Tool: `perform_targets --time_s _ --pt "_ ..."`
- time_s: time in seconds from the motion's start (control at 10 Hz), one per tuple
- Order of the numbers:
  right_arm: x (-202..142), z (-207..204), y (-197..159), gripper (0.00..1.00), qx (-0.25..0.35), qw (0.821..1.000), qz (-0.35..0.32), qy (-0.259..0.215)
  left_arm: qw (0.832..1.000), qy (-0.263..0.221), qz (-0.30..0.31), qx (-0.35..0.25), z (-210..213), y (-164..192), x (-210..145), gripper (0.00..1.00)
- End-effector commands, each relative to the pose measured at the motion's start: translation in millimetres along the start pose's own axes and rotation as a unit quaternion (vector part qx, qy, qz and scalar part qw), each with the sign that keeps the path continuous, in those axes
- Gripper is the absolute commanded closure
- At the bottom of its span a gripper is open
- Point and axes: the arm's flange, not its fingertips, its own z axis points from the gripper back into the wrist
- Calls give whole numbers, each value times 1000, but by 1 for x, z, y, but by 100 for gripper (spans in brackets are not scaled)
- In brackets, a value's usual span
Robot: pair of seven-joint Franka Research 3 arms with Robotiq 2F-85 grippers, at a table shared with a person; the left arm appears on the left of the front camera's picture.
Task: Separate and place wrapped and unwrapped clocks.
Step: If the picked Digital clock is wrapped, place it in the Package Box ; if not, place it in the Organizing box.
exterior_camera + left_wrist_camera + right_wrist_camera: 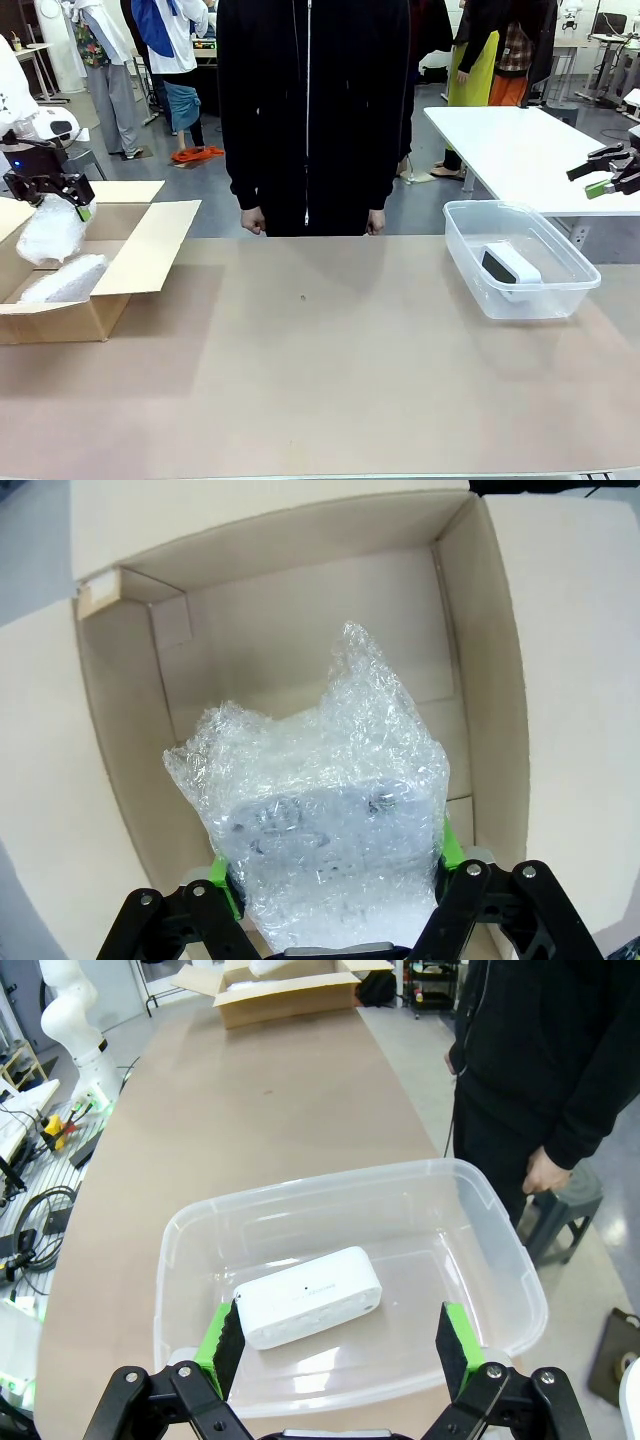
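Left gripper (340, 885) clamped on a wrapped clock (325, 825) above the cardboard box (140, 262); second bundle (62, 280) inside. Right gripper (340, 1335) fingers wide, empty, over clear bin (500, 1260) holding bare clock (308, 1296). Person (308, 110) beyond table (320, 380).

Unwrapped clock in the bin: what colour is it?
White, with a dark face; the unwrapped clock shows best in the right wrist view.

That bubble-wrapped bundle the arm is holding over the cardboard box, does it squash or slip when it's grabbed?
The wrapped bundle probably gives a little: its loose wrap bulges around the left gripper's green pads. A firmer block shows faintly inside, so it likely holds shape. The crinkly plastic could be somewhat slippery, yet it hangs above the cardboard box without visibly sagging.
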Motion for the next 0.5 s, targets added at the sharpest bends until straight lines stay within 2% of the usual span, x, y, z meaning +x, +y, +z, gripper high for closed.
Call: perform_targets --time_s 0.0,0.4 --pt "0 -2 0 0 1 1000 1 -5 1000 19 -5 -21 1 4 10 17" --pt "0 -2 0 0 1 1000 1 -5 999 36 -8 -22 -25 -4 5 17"
